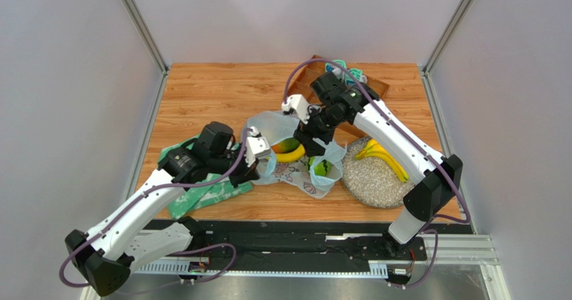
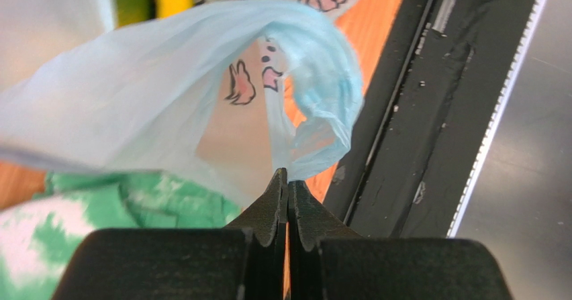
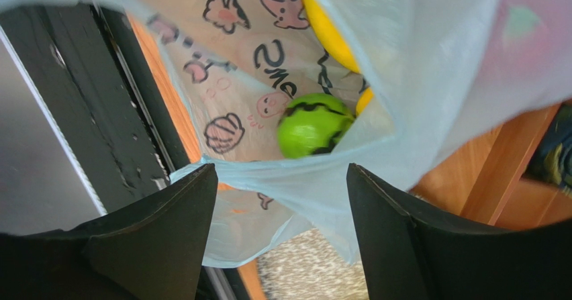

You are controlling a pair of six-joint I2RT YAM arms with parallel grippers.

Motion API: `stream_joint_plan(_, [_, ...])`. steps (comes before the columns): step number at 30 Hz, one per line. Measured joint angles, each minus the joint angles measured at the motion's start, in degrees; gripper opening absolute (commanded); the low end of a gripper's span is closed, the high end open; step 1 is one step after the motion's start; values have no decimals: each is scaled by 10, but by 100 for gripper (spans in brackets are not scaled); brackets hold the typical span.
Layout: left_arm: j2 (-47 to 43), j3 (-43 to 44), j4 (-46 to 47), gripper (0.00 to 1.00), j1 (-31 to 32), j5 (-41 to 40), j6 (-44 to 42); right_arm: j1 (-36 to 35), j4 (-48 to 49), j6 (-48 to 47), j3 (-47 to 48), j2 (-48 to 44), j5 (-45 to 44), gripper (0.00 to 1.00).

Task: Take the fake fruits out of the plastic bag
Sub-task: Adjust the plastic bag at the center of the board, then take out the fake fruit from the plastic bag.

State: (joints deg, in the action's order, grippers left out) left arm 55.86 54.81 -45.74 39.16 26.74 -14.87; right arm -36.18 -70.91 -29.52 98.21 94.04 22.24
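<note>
Left gripper [image 2: 287,179]: fingers pressed together, pinching a fold of the plastic bag [image 2: 168,92] at its near edge, which lifts that side of the mouth. Right gripper [image 3: 280,174]: fingers spread, gripping nothing, positioned at the bag mouth. The green fruit [image 3: 312,124] lies inside the bag, directly ahead between the right fingers, so the right arm is the nearer one. A yellow fruit [image 3: 329,31] lies beyond it.

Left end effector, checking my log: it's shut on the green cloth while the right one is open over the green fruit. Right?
No: the left wrist view shows the left end effector shut on the bag, not the cloth. The right end effector is open over the green fruit.
</note>
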Motion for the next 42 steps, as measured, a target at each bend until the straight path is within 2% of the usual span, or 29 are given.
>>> stream_joint_plan(4, [-17,7,-35,0,-57,21,-30,-41,0,-96,-6,18,-21,73])
stream_joint_plan(10, [-22,7,-67,0,-75,53,-64,-58,30,-247,-59,23,-66,66])
stream_joint_plan(14, [-29,3,-68,0,-85,61,-83,-58,52,-299,-83,51,-88,65])
stream_joint_plan(18, [-33,0,-69,0,-98,67,-90,-64,76,-308,-87,78,-94,65])
stream_joint_plan(28, [-36,-3,-67,0,-120,79,-91,-120,96,-304,-74,71,-95,65])
stream_joint_plan(35, [-36,-3,-69,0,-127,82,-91,-131,106,-285,-58,123,-150,86])
stream_joint_plan(38, [-36,-3,-69,0,-130,84,-91,-131,93,-283,-61,153,-191,89])
stream_joint_plan(42, [-36,-3,-69,0,-134,86,-91,-131,87,-283,-95,145,-219,90])
